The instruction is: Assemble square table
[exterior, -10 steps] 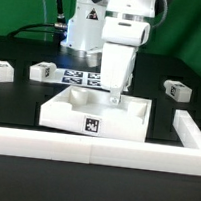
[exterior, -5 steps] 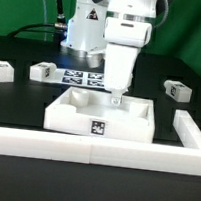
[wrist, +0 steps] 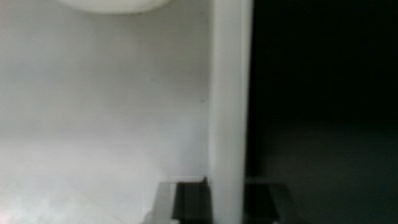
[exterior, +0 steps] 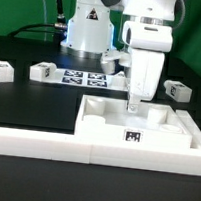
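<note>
Now the slab (exterior: 105,136) sits at about five o'clock in the exterior view. Its front face seems to lie against the long wall (exterior: 24,144), and its side is close to the wall's short arm at four o'clock. The jaws stand straight down on its back rim (wrist: 230,100). The wrist view shows that thin white rim running between the two dark fingers (wrist: 192,205), so they are pressed nearly together, pinching it.

On the black bench (exterior: 27,106) lie a leg (exterior: 2,71) and a second leg (exterior: 41,71) at nine o'clock, and a third leg (exterior: 176,90) at three o'clock. I cannot find the fourth.

The slab looks like stiff, light, smooth plastic. It will likely slide easily and pivot about an off-centre pinch. It is far too wide to span, so the rim is the sensible hold, ideally mid-side. Each leg should suit a pinch across its flat faces.
</note>
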